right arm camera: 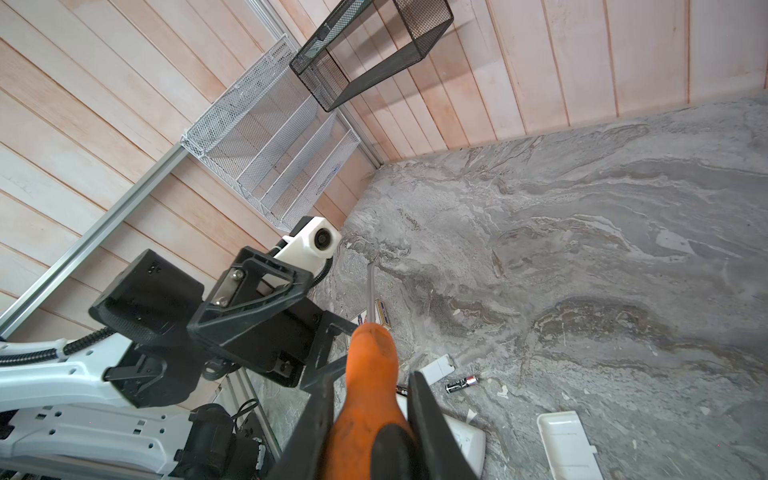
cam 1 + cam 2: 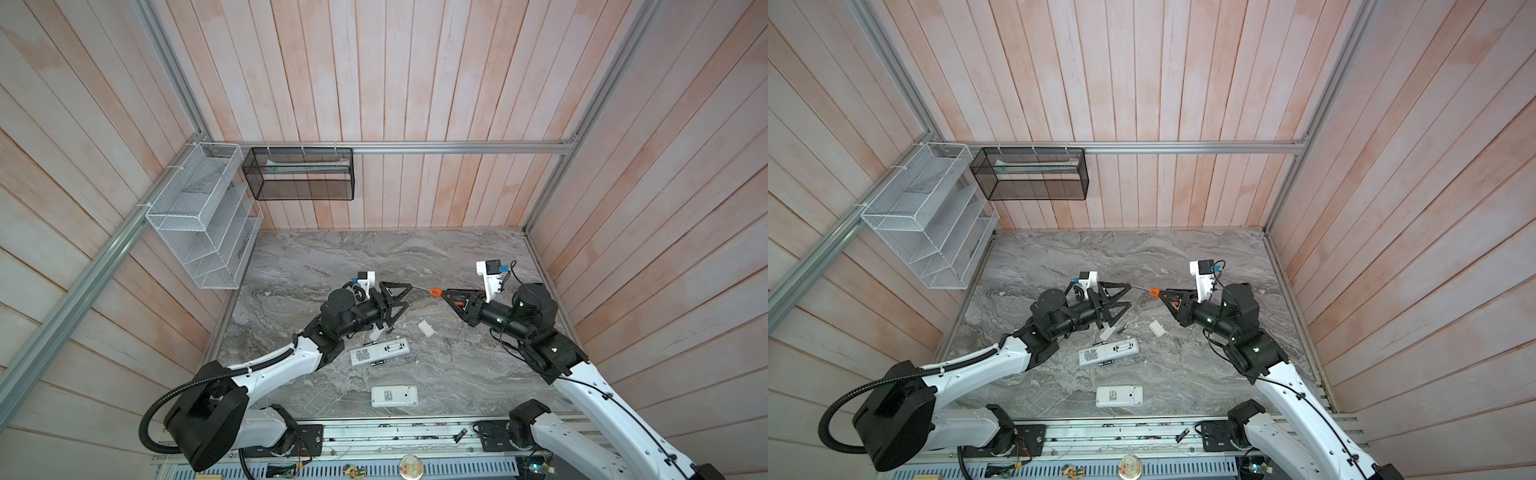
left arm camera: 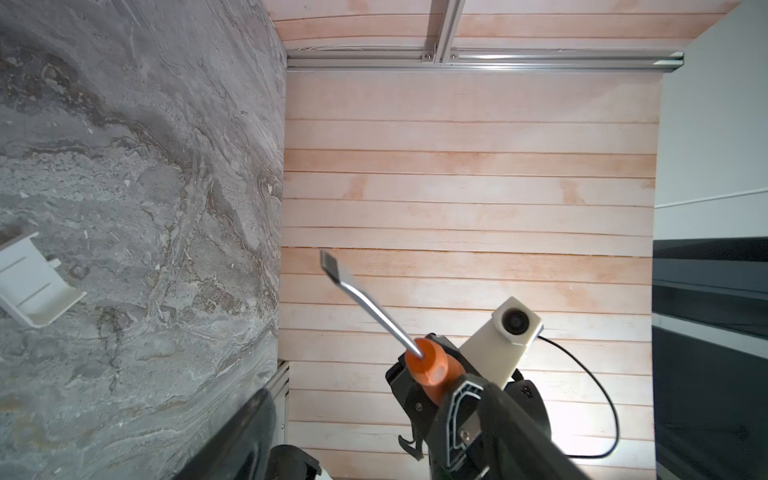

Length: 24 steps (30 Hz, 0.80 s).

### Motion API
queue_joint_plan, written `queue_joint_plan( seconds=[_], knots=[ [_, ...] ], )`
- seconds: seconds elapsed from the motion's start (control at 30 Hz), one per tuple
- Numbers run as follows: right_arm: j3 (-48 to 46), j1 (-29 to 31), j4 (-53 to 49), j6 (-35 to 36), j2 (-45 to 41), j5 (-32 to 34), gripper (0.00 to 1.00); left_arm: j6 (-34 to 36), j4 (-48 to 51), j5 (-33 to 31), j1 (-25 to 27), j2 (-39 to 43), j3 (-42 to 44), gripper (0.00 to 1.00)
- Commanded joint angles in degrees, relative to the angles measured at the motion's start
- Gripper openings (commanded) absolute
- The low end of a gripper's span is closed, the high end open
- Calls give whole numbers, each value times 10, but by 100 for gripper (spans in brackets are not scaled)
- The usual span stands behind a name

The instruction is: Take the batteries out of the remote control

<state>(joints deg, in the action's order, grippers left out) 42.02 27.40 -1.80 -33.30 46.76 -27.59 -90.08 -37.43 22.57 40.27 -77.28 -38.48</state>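
Observation:
Two white remote controls lie back up; one (image 2: 380,351) (image 2: 1108,351) has its battery bay uncovered, the other (image 2: 394,395) sits nearer the front. Loose black batteries lie beside the far remote (image 2: 378,364) (image 2: 371,344) and by a white cover (image 1: 460,384). My right gripper (image 2: 446,296) (image 1: 370,399) is shut on an orange-handled screwdriver (image 3: 428,365), held above the table with its blade pointing at my left gripper (image 2: 405,297) (image 3: 365,432). The left gripper is open and holds nothing; the blade tip (image 3: 328,259) is close to its far fingertip.
A white battery cover (image 2: 427,327) (image 1: 567,444) lies right of the far remote, and a second cover (image 2: 376,332) lies under the left gripper. Another battery (image 2: 459,435) rests on the front rail. A white wire rack (image 2: 199,216) and black mesh basket (image 2: 299,174) hang on the walls.

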Motion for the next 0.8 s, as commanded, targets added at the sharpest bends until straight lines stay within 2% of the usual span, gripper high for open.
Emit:
queue_joint_plan(
  seconds=[0.0,0.03,0.13,0.17,0.37,0.4,0.5,0.53,0.6,0.77],
  knots=[
    [-2,11,24,-4,-4,-9,0,-25,-52,-25,2,-14,-22,67],
    [-4,13,21,-4,-6,-8,0,-26,-53,-28,2,-18,-24,60],
    [-11,15,19,-5,-15,-6,0,-33,-63,-30,2,-29,-30,50],
    [-14,16,18,-6,-17,-5,0,-33,-64,-31,2,-33,-32,43],
    [-22,18,17,-10,-24,-3,0,-43,-74,-23,2,-51,-41,27],
    [-24,19,18,-11,-24,-2,0,-45,-75,-22,3,-53,-42,21],
    [-24,21,23,-12,-19,-3,0,-47,-76,-18,2,-57,-44,11],
    [-25,22,26,-12,-17,-3,0,-47,-75,-17,2,-57,-44,5],
    [-24,24,29,-13,-12,-3,0,-50,-75,-15,2,-57,-42,0],
    [-23,29,40,-16,1,0,0,-50,-73,-7,-4,-54,-37,0]
  ],
)
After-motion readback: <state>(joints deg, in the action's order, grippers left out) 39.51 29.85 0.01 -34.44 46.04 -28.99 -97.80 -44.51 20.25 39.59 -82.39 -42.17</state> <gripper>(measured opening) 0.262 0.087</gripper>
